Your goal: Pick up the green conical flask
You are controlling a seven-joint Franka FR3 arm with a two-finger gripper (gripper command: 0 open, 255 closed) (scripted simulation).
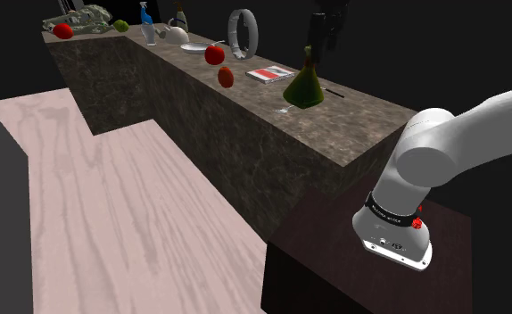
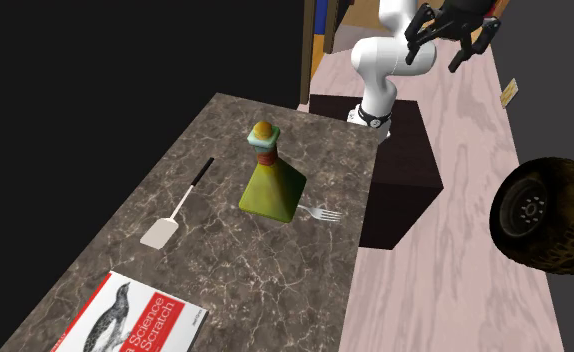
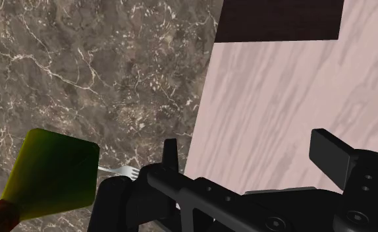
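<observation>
The green conical flask (image 1: pixel 304 87) stands upright on the dark marble counter (image 1: pixel 245 134), near its front edge. It has a wide olive-green base, a red band on the neck and a yellow stopper (image 2: pixel 272 182). My black gripper (image 1: pixel 320 37) hangs in the air above the flask and a little behind it, apart from it. In the second exterior view the gripper (image 2: pixel 447 42) is high up, with its fingers spread. In the wrist view the gripper (image 3: pixel 249 156) is open with nothing between its fingers, and the flask (image 3: pixel 49 174) lies off to one side of it.
A fork (image 2: pixel 321 213) lies beside the flask at the counter edge, a spatula (image 2: pixel 180 208) and a book (image 2: pixel 125 320) behind it. Farther along the counter are red apples (image 1: pixel 215 55), a plate (image 1: pixel 195 47) and a spray bottle (image 1: pixel 146 20). A tyre (image 2: pixel 543 215) shows at the right of the second exterior view.
</observation>
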